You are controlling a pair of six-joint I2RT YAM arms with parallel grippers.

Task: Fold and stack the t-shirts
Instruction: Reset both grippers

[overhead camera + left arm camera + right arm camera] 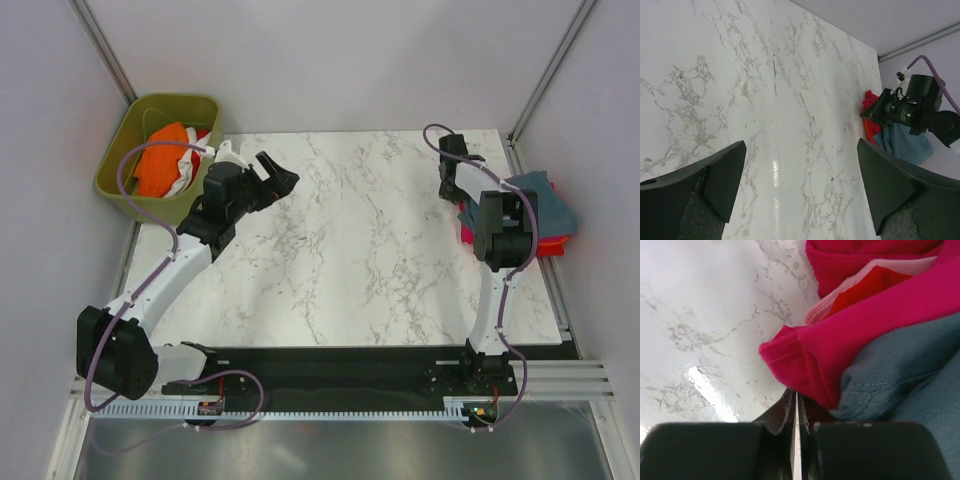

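Just beyond the right gripper (796, 397), fingers together, lie the magenta-pink t-shirt (865, 335) and blue-grey t-shirt (910, 370); left gripper (801, 145) spread wide.

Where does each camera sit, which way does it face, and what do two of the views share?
Top external: above, behind the bases, looking down on the table; both arms, left hand and right hand show.
Left wrist: on the left arm, facing across the table toward the t-shirts; its open fingers show.
Right wrist: close on the shirts' edge; its shut fingers show.
All share the t-shirts.
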